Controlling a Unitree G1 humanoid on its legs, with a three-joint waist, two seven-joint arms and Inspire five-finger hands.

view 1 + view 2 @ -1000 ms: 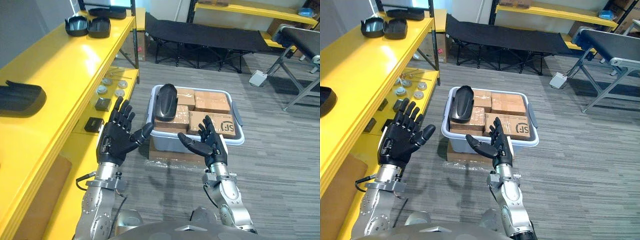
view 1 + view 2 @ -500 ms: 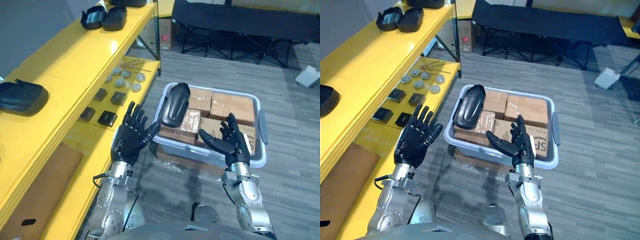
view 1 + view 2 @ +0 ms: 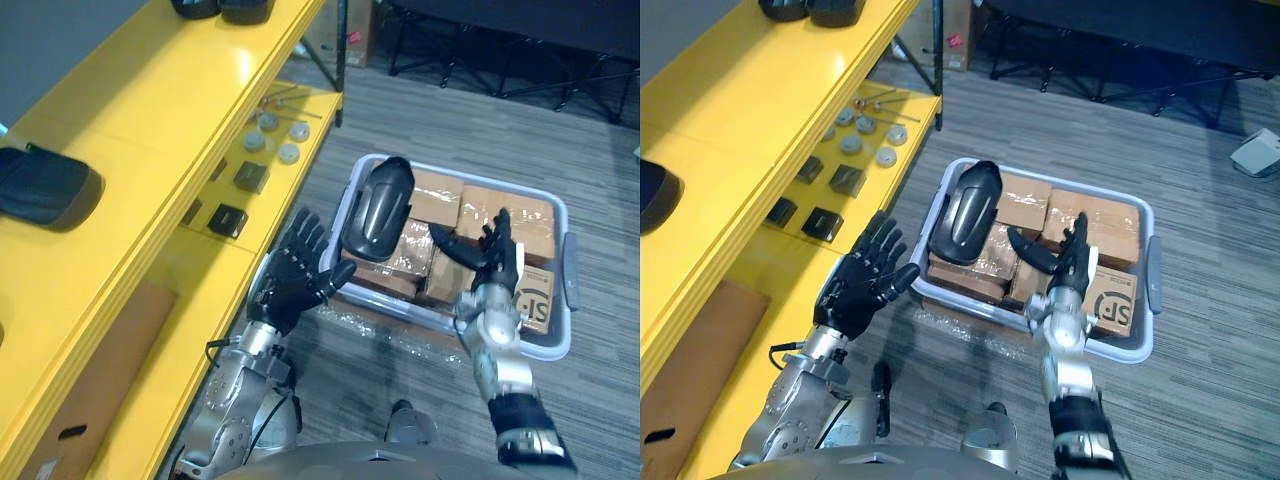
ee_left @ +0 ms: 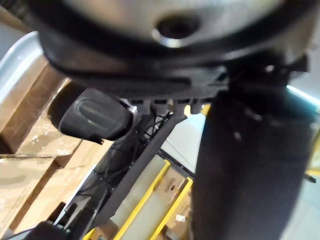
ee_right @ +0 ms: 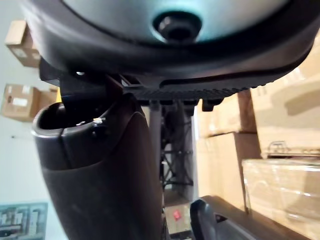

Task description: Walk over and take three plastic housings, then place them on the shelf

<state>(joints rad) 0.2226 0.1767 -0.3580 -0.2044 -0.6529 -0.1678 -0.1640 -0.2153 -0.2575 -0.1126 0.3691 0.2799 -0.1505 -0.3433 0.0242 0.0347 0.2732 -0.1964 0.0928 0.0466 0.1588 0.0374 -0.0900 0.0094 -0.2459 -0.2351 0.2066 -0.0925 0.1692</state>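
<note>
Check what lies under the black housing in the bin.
The black housing lies on cardboard boxes inside the grey bin; the box tops directly beneath are hidden.

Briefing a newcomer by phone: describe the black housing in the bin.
Beside the long yellow shelf stands a pale grey plastic bin of brown cardboard boxes. Atop the boxes lies the glossy black, rounded plastic housing, the only dark curved item there.

My yellow shelf (image 3: 150, 120) carries one black plastic housing (image 3: 45, 188) near me, two more housings (image 3: 810, 10) at its far end; small parts (image 3: 253, 177) lie on the lower tier (image 3: 200, 275)
</note>
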